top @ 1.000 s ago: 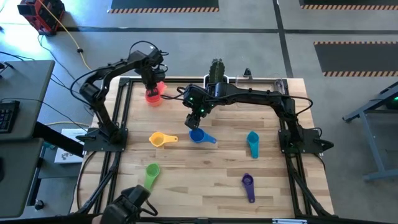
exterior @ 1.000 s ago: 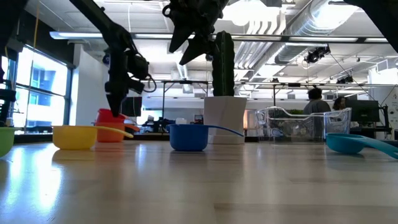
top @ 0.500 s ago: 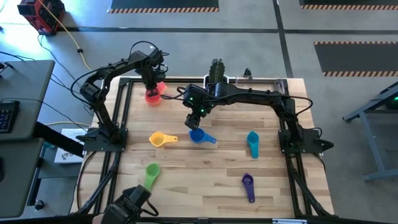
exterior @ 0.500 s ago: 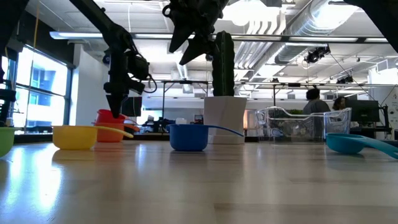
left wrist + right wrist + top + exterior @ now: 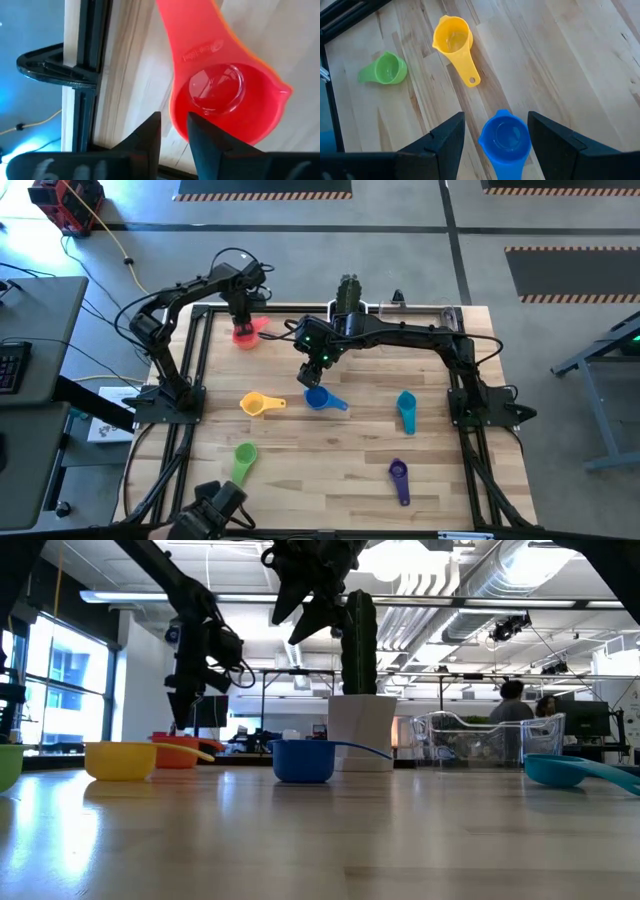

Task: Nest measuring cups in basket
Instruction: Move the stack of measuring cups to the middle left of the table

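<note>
The orange-red cup (image 5: 225, 95), glossy and upright, sits just beyond the left gripper (image 5: 173, 131). Its fingers (image 5: 147, 137) stand slightly parted, holding nothing. The right gripper (image 5: 492, 137) hangs half open above the blue cup (image 5: 506, 136).

Grey concrete floor (image 5: 400, 210) with hazard-striped mats (image 5: 265, 190). Open ceiling carries exposed ductwork (image 5: 480, 580) and bright strip lights (image 5: 400, 555). Large window (image 5: 60, 690) at one side; two people (image 5: 515, 700) seated beyond.

Blue cup (image 5: 506, 138), yellow (image 5: 454, 41), green (image 5: 386, 69).

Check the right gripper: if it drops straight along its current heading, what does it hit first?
Most likely the blue cup: the right gripper hangs above it, jaws open either side of the bowl. It is still well above the rim.
</note>
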